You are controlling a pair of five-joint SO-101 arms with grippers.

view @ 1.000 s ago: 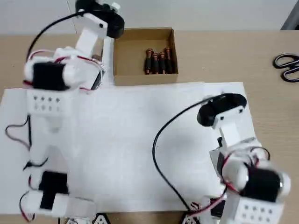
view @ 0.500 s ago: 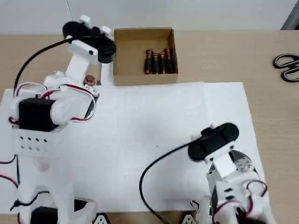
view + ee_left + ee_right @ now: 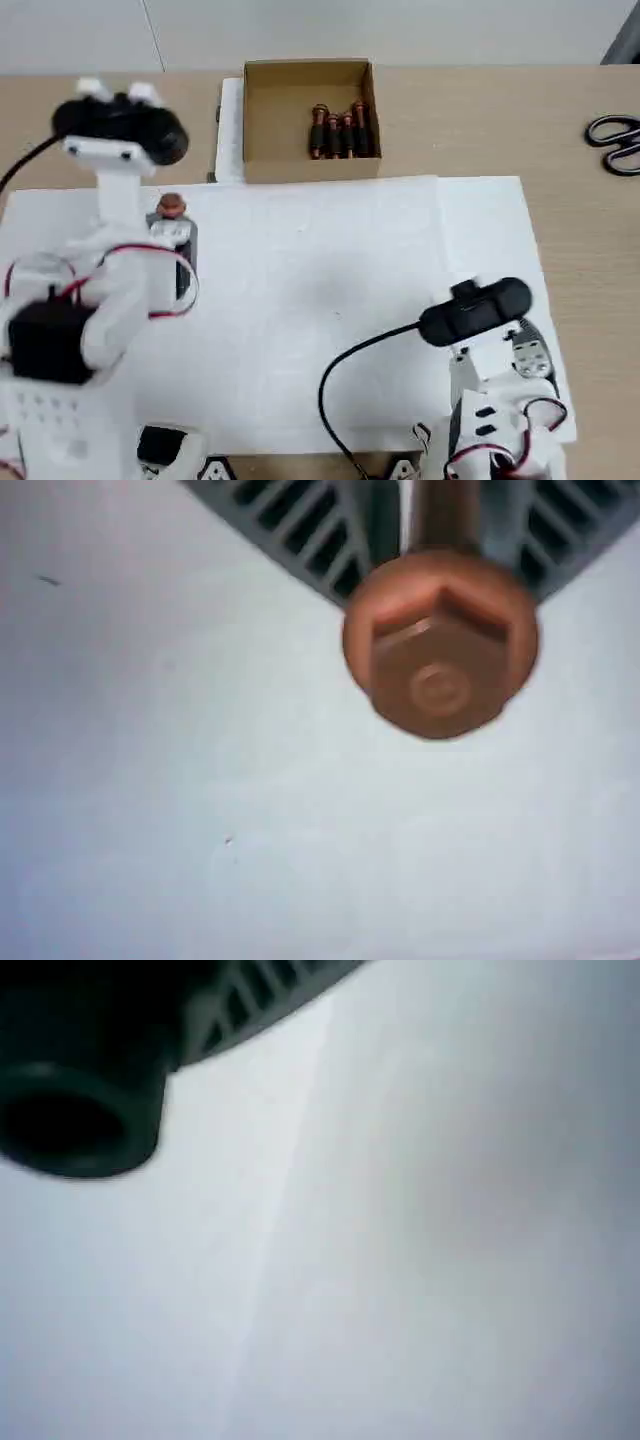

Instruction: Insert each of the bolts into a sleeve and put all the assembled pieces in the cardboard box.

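In the left wrist view a copper bolt [image 3: 440, 645] points its hex head at the camera, with my left gripper [image 3: 440, 515] shut on its shank between grey ribbed fingers [image 3: 290, 525]. From above, that bolt [image 3: 171, 206] stands head-up over the left part of the white sheet, held by the left gripper [image 3: 174, 232]. My right gripper [image 3: 150, 1020] is shut on a black sleeve [image 3: 75, 1125] whose open end shows. This right gripper [image 3: 522, 345] is low at the sheet's near right corner. The cardboard box [image 3: 268, 120] at the back holds several assembled pieces [image 3: 340, 132].
A white foam sheet [image 3: 330, 290] covers the middle of the wooden table. Scissors [image 3: 614, 142] lie at the far right edge. A black cable [image 3: 335, 385] loops from the right arm across the sheet's near side.
My left arm has drawn back from beside the box toward the near left, carrying the bolt. The right arm has pulled back toward the table's front edge.
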